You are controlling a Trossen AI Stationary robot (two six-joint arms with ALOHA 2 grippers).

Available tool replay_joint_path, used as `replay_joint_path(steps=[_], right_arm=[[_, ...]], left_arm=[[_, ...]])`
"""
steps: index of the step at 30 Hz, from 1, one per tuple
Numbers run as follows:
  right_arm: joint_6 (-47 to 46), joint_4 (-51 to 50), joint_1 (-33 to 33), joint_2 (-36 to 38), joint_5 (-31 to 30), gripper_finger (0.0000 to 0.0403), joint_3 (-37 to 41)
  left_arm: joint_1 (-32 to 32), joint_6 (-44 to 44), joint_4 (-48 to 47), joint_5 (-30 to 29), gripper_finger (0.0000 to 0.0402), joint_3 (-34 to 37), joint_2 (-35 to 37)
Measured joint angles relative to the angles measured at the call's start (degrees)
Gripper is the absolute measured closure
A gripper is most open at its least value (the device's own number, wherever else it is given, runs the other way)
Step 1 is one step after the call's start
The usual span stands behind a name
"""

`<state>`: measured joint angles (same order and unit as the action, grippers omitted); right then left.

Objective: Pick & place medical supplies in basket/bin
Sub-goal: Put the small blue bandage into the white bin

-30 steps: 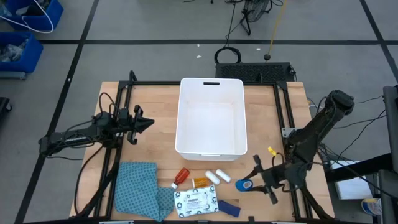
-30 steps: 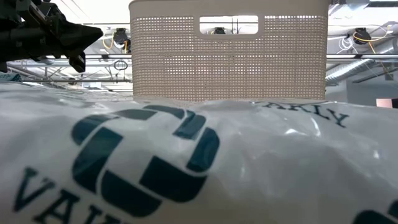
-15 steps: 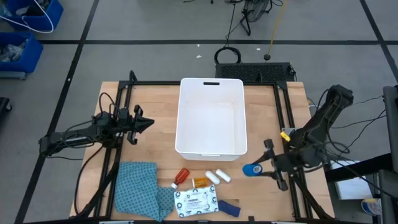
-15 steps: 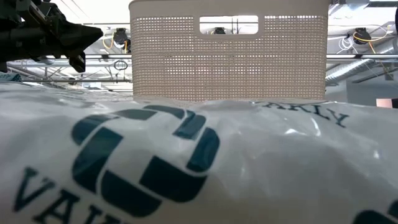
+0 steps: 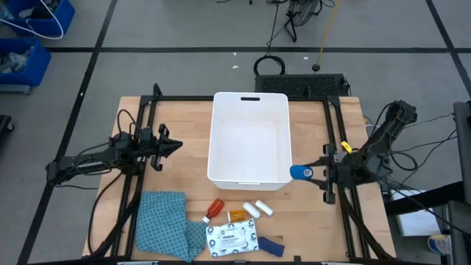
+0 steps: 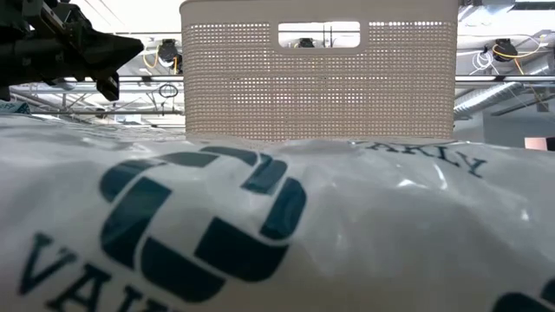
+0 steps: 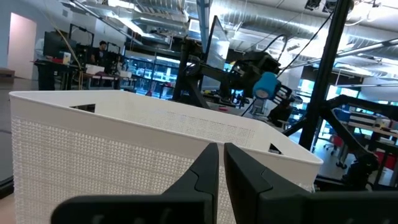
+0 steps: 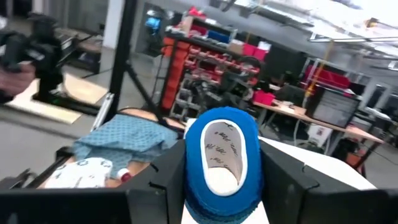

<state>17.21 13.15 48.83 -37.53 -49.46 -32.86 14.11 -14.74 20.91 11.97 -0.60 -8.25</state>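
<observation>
Over the wooden table: right gripper pinching blue tape roll, hovering just beside white tub, right side

A tub sits at the middle of the table. The left gripper is to its left, apart from it. The right gripper is just beside the tub's near right corner, gripping a tape roll that seems raised off the table. Near the front edge lie a cloth, two bottles, two cylinders, a packet and a strip.
</observation>
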Motion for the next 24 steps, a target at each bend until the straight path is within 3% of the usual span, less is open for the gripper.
replay_joint_path(steps=[8,16,24], right_arm=[[2.36,6.94,-6.00,2.83,0.31,0.0259,4.54],[3.44,10.39,-15.68,2.77,9.58,0.0262,4.52],[-0.16,6.96,-26.66,-1.14,18.98,0.0261,-0.19]], left_arm=[[0.00,0.02,-0.18,-0.54,0.0373,0.00,0.00],[0.00,0.08,-0.17,-1.99,0.0373,0.00,0.01],[0.00,0.72,-0.25,-2.01,0.0373,0.00,0.00]])
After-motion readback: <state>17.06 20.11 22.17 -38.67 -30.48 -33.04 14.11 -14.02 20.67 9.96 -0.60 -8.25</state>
